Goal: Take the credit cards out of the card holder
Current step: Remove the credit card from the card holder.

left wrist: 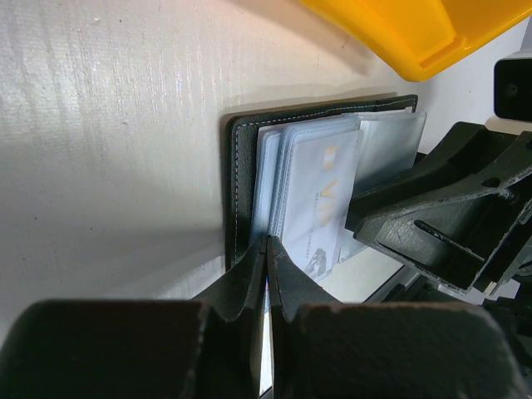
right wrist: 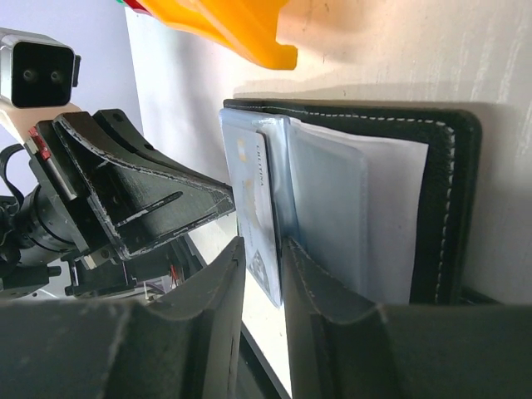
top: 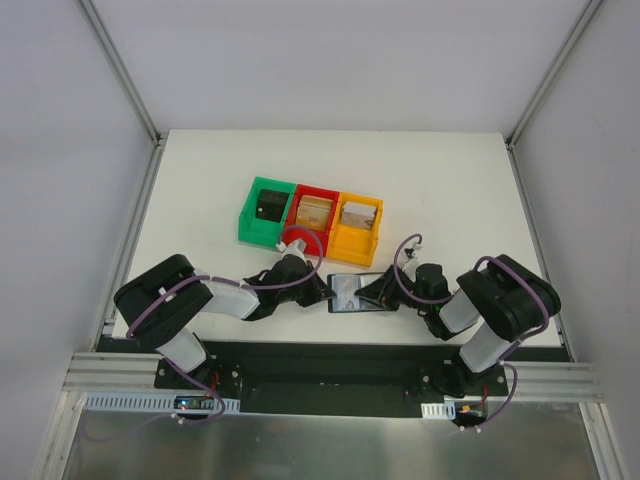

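The card holder [top: 352, 292] lies open on the white table between the two arms, black leather [right wrist: 449, 208] with white stitching and clear sleeves inside. My left gripper [left wrist: 268, 239] is shut on its near edge [left wrist: 241, 183], where the sleeves meet the leather. A pale credit card [right wrist: 258, 208] with a small logo sticks out of the sleeve stack; it also shows in the left wrist view [left wrist: 320, 199]. My right gripper [right wrist: 264, 243] straddles this card's edge, jaws narrow with a gap still showing on one side. In the top view the left gripper [top: 322, 293] and right gripper [top: 385, 293] face each other across the holder.
Three bins stand in a row just behind the holder: green [top: 250, 215] with a black block [top: 268, 205] inside, red [top: 312, 190], and yellow [top: 356, 240]. The yellow bin's corner [left wrist: 416, 33] overhangs close to both wrists. White walls enclose the table.
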